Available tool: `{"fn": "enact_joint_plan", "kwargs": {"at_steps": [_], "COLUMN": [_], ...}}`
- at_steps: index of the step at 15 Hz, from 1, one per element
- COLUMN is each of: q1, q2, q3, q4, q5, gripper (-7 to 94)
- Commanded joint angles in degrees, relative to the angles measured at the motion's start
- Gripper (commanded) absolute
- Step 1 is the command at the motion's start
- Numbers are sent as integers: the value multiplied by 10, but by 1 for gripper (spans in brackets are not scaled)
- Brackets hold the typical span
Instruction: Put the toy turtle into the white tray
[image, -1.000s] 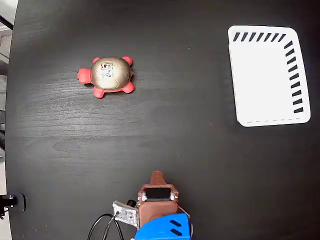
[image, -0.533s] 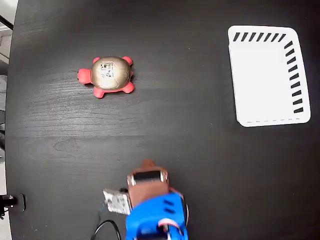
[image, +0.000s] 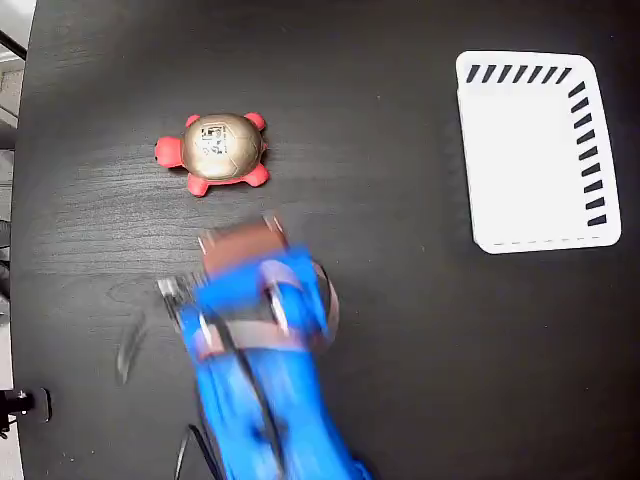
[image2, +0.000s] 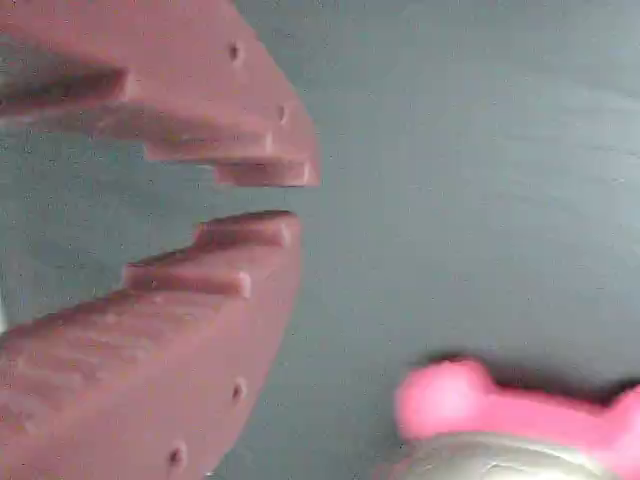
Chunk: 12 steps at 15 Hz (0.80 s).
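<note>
Fixed view, from above. The toy turtle (image: 213, 152) rests on the dark worktop (image: 400, 330) in the upper left, gold shell up with a small square sticker on top, red-pink head toward the left edge. The white tray (image: 535, 150) lies in the upper right, well apart from the turtle, with black slanted slots along its top and right edges; nothing lies in it. The blue arm (image: 262, 400) enters from the bottom edge, cut off there, and is smeared by motion blur. Its brown claw (image: 243, 238) points toward the turtle and sits near it but apart from it, with bare worktop between. The blur hides the fingers in this view, so the gap between them cannot be read here. A cable beside the arm is likewise only a faint streak.

Wrist view. The claw (image2: 268, 200) fills the left half, its two brown toothed fingers (image2: 190, 330) slightly parted at the tips, with a narrow strip of worktop (image2: 460, 180) showing between them and nothing held. Both fingers are cut off at the left edge. The toy turtle (image2: 500, 430) appears at the lower right, out of focus: two pink limbs joined by a pink rim, and a sliver of gold shell, the rest cut off by the bottom edge. It lies clear of the fingers.
</note>
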Motion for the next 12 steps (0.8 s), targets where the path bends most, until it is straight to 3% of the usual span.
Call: {"fn": "enact_joint_plan", "kwargs": {"at_steps": [1,6,7,9,12], "q1": [-14,-25,-28,-37,-42], "q2": [-112,-265,-289,-339,-398], "q3": [-165,-423,-462,-529,-584], "q4": [25,106,120,159,196], "q5": [6,8,8,17,37], "gripper": [0,0,4,32,54]}}
